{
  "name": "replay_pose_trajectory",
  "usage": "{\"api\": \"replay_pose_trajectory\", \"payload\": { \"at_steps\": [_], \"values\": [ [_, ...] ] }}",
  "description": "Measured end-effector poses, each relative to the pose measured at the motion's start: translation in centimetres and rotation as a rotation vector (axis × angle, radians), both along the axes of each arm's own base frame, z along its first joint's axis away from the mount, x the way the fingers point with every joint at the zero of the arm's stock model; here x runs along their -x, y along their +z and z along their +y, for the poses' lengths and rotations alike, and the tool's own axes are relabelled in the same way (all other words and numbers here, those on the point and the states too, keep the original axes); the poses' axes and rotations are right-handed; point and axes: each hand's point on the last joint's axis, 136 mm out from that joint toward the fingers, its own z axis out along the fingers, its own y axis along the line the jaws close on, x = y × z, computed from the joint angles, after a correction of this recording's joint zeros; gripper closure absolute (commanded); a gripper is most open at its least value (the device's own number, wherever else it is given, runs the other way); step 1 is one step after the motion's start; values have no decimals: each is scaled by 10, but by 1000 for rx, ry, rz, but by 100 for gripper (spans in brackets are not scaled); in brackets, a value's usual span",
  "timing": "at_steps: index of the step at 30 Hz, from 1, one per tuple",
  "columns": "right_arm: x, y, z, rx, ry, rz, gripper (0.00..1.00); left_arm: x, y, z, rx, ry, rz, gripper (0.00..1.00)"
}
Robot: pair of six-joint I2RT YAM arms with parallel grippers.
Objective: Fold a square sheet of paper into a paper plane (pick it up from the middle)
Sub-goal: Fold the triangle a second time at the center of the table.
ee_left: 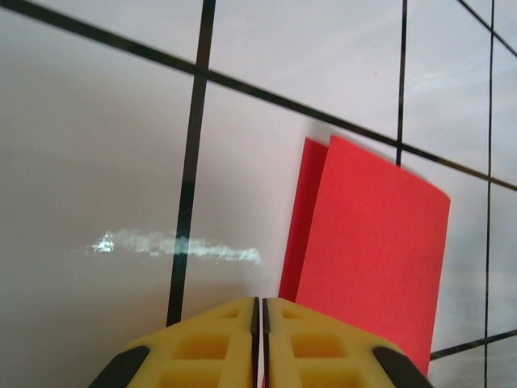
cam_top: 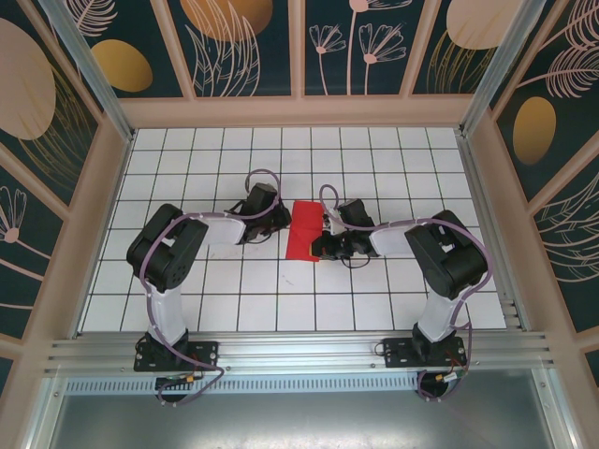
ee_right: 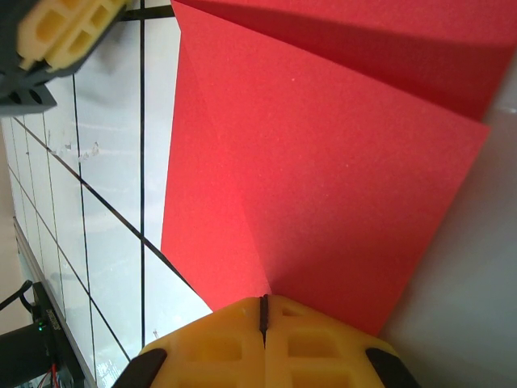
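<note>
The square sheet of paper (cam_top: 303,230) is folded once or twice, not yet a plane. The right gripper (ee_right: 263,302) pinches its edge; the left gripper (ee_left: 260,305) is closed, empty.

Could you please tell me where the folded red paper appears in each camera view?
Top external: the folded bright red sheet of paper lies mid-way across the white tiled table.
Left wrist: right of centre, above the left arm's yellow fingers.
Right wrist: top and middle, reaching the right arm's yellow fingers.
Shared landmark: the table's black grid lines.
</note>
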Motion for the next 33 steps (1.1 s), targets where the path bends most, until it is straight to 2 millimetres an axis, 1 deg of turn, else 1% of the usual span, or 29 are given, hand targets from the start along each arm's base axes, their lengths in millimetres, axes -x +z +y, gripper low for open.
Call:
{"api": "replay_pose_trajectory", "payload": {
  "at_steps": [3, 5, 7, 9, 11, 16, 21, 30, 33],
  "values": [
    [0, 0, 0, 0, 0, 0, 100, -1, 6, 0, -6, -8, -9, 88],
    [0, 0, 0, 0, 0, 0, 100, 0, 15, -2, 12, -21, -18, 89],
    [0, 0, 0, 0, 0, 0, 100, 2, 32, -10, 62, -53, -40, 91],
    [0, 0, 0, 0, 1, 1, 100, 7, 43, -17, 117, -88, -52, 92],
    [0, 0, 0, 0, 1, 1, 100, 15, 48, -25, 173, -126, -46, 92],
    [0, 1, 0, 1, 1, 4, 100, 38, 39, -40, 246, -191, 19, 93],
    [0, 1, 1, 3, 1, 8, 100, 49, 28, -54, 291, -228, 62, 93],
    [-1, 1, 1, 8, 2, 17, 100, 54, -3, -53, 272, -213, 123, 94],
    [-1, 1, 1, 12, 4, 20, 100, 53, -4, -53, 276, -214, 114, 94]
  ]
}}
